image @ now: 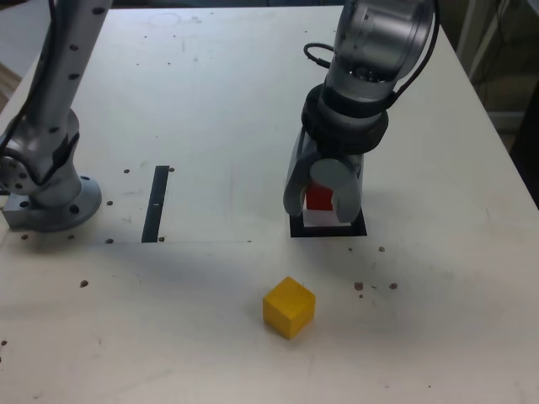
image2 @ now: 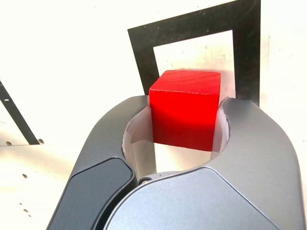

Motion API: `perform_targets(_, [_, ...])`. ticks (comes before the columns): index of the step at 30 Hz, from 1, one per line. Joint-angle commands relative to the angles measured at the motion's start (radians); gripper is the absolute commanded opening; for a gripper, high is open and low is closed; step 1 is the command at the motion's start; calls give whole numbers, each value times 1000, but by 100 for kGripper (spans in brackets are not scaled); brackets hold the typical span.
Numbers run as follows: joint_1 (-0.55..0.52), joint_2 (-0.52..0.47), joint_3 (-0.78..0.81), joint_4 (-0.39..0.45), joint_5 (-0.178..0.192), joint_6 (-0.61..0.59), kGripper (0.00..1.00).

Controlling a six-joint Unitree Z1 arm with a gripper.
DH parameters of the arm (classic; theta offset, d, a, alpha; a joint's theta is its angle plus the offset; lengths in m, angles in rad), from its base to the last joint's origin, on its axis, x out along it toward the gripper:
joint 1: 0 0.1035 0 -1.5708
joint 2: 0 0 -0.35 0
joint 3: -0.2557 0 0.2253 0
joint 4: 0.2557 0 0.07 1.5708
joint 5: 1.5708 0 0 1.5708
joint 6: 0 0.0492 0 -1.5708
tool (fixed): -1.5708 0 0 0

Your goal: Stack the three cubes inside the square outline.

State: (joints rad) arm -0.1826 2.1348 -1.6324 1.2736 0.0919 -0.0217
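My gripper (image: pixel 320 210) stands over the square outline (image: pixel 328 231), a black frame with a pale centre, right of the exterior view's middle. It is shut on the red cube (image: pixel 318 199). In the wrist view the red cube (image2: pixel 184 108) sits between the two grey fingers (image2: pixel 254 143), which press its sides, with the square outline (image2: pixel 192 24) directly beneath. I cannot tell whether the cube touches the table. The yellow cube (image: pixel 289 306) lies alone on the table nearer the front edge, apart from the gripper.
A thin black strip (image: pixel 157 203) lies on the white table to the exterior view's left, also showing as the black strip (image2: pixel 17 117) in the wrist view. The arm's grey base (image: pixel 50 198) stands at the far left. Small dark specks dot the tabletop.
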Motion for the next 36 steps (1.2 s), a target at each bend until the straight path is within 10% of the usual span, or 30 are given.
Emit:
perform_targets(1, [4, 11, 1, -4, -4, 5, 25])
perform_targets(10, [9, 37, 1, -4, -28, 24, 30])
perform_targets(17, [10, 39, 0, -1, -49, 57, 80])
perform_targets(22, [12, 35, -6, 6, -37, 65, 96])
perform_targets(36, [17, -63, 18, 34, -18, 67, 99])
